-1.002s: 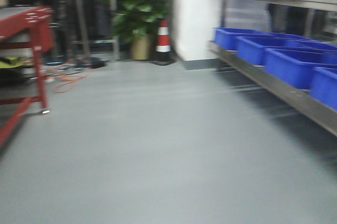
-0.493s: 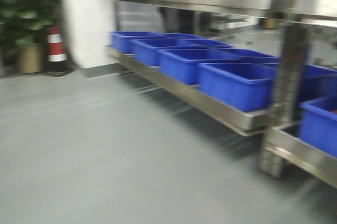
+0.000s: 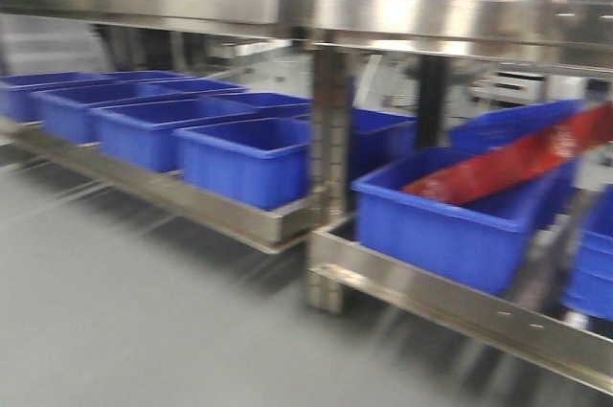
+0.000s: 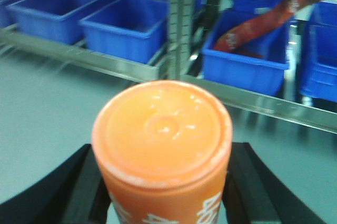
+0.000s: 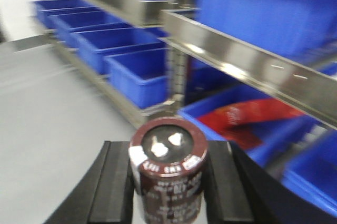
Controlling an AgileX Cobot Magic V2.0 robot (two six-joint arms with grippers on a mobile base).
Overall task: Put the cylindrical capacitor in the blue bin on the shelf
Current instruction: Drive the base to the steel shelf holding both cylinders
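Note:
The cylindrical capacitor (image 5: 167,168) is a dark brown can with white print and two metal terminals on top. It stands upright between the black pads of my right gripper (image 5: 167,184), which is shut on it. Beyond it runs the stainless-steel shelf (image 5: 237,66), its tiers lined with blue bins. The nearest blue bin (image 5: 295,145) lies low to the right and holds a red packet (image 5: 247,118). My left gripper (image 4: 162,195) is shut on an orange cylindrical container (image 4: 162,139) with white lettering. In the front view the shelf (image 3: 402,19) fills the frame, and neither gripper appears there.
A shelf upright post (image 3: 330,177) divides the lower tier. Left of it stands a row of blue bins (image 3: 244,163); right of it a blue bin (image 3: 450,225) holds a long red packet (image 3: 508,163). More blue bins sit on the upper tier. Grey floor (image 3: 115,311) lies in front.
The front view has swung right: the red table, plant and traffic cone have left the frame, and the shelf with its blue bins now fills it, closer than before.

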